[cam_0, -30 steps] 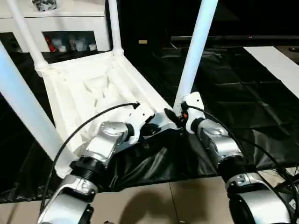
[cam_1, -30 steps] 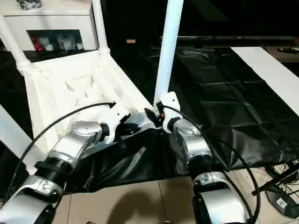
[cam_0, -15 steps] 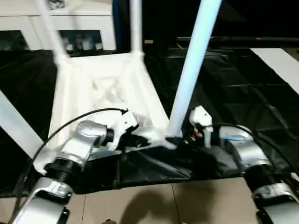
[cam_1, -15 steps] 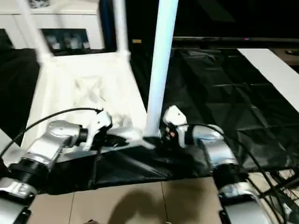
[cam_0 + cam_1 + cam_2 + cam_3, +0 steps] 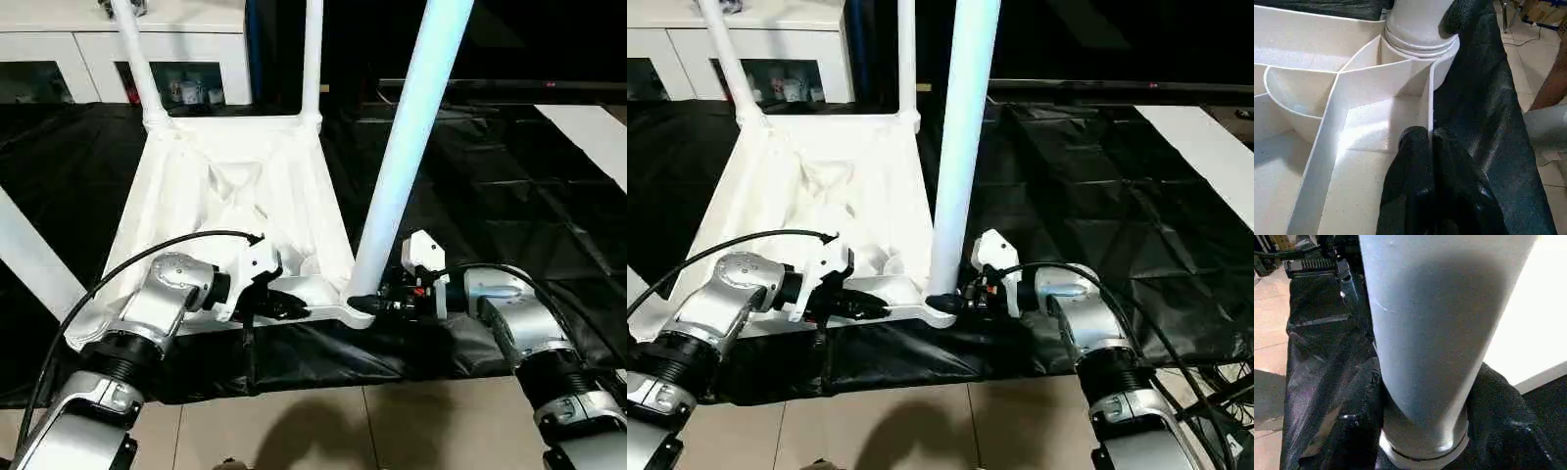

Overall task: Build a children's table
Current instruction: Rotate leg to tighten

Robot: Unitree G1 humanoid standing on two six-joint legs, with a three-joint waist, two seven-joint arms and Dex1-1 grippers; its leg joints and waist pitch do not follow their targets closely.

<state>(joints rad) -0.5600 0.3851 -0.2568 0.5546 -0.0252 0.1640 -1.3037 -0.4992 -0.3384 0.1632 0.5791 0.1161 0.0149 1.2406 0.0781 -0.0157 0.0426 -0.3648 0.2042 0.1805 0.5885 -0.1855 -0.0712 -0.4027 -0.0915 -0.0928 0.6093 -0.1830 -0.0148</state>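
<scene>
The table top (image 5: 230, 196) lies upside down on black sheeting (image 5: 490, 166), ribbed underside up; the sheeting covers what may be a low bench or the floor, which of the two cannot be told. Four legs rise from the corner sockets: the near right leg (image 5: 407, 147), a near left leg (image 5: 34, 259), and two far legs (image 5: 137, 64) (image 5: 312, 59) on the cabinet (image 5: 127, 44) side of the top; all four appear seated, so the assembly looks close to complete; judged remaining: a final tightening or check of the near right leg, then turning the table onto its feet.

The right pincer (image 5: 377, 304) sits at the base of the near right leg, just outside that corner of the top; in its wrist view a black finger (image 5: 1354, 426) stands on each side of the leg above the socket collar, in contact or nearly so; the jaws stand about half open around the leg; whether they grip firmly cannot be confirmed.

The left pincer (image 5: 284, 305) is closed on the near rim of the top; its tips straddle the rim, one inside and one outside, a short way in from the near right leg's socket.
</scene>
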